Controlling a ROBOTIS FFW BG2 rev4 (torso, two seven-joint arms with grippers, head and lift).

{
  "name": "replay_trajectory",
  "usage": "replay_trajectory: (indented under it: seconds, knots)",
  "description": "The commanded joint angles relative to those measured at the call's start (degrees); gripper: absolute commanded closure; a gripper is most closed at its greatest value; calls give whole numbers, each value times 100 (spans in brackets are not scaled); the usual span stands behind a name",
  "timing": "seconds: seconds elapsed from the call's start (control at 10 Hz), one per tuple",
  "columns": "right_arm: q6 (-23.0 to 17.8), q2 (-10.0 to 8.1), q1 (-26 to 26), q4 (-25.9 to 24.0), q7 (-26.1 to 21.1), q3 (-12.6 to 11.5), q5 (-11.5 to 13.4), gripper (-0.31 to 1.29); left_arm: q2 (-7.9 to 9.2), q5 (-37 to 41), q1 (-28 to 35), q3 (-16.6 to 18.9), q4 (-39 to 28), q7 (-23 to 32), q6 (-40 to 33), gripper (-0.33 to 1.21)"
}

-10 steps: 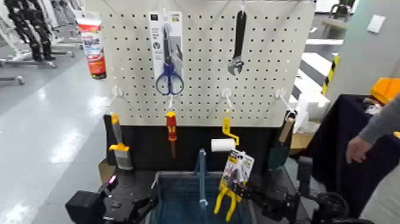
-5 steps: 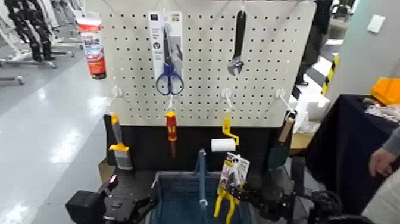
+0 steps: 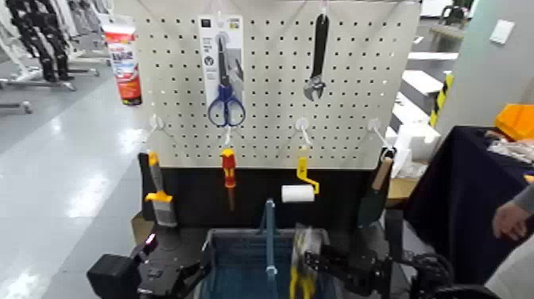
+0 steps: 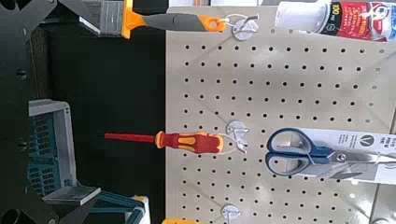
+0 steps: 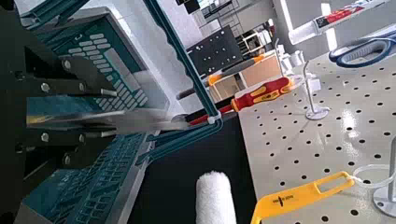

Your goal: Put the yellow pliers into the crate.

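The yellow pliers (image 3: 300, 258) on their card show as a vertical smear over the right half of the blue-grey crate (image 3: 238, 238), just right of its upright handle (image 3: 269, 238). My right gripper (image 3: 311, 261) reaches in from the right beside them. In the right wrist view its fingers stand apart, with the blurred card of the pliers (image 5: 177, 119) loose in the gap above the crate's lattice floor (image 5: 93, 56). My left gripper (image 3: 171, 277) rests low at the crate's left side.
Behind the crate stands a pegboard (image 3: 357, 95) with blue scissors (image 3: 225, 71), a wrench (image 3: 318, 56), a red screwdriver (image 3: 229, 171), a yellow paint roller (image 3: 299, 187), a brush (image 3: 161, 199) and a trowel (image 3: 373, 195). A person's hand (image 3: 512, 219) is by a dark-draped table (image 3: 461, 199).
The pliers have slid down towards the crate and now blur, while the right gripper barely moved. The person's hand has drawn back to the right.
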Motion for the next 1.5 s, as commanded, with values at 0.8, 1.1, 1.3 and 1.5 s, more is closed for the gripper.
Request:
replay_trajectory:
  seconds: [0.8, 1.1, 1.3, 1.5]
  knots:
    - [-1107, 244, 1003, -1674, -2083, -450, 124, 10, -18, 1, 51, 4, -21, 26, -199, 12]
    - [-2285, 613, 2215, -2316, -3937, -371, 309, 10, -53, -8, 218, 57, -92, 176, -428, 12]
    - [-2900, 674, 2839, -2465, -4869, -195, 493, 12, -53, -17, 403, 22, -136, 431, -603, 12]
    - [-2812, 630, 3279, -2747, -5642, 95, 818, 15, -53, -34, 596, -22, -179, 589, -682, 12]
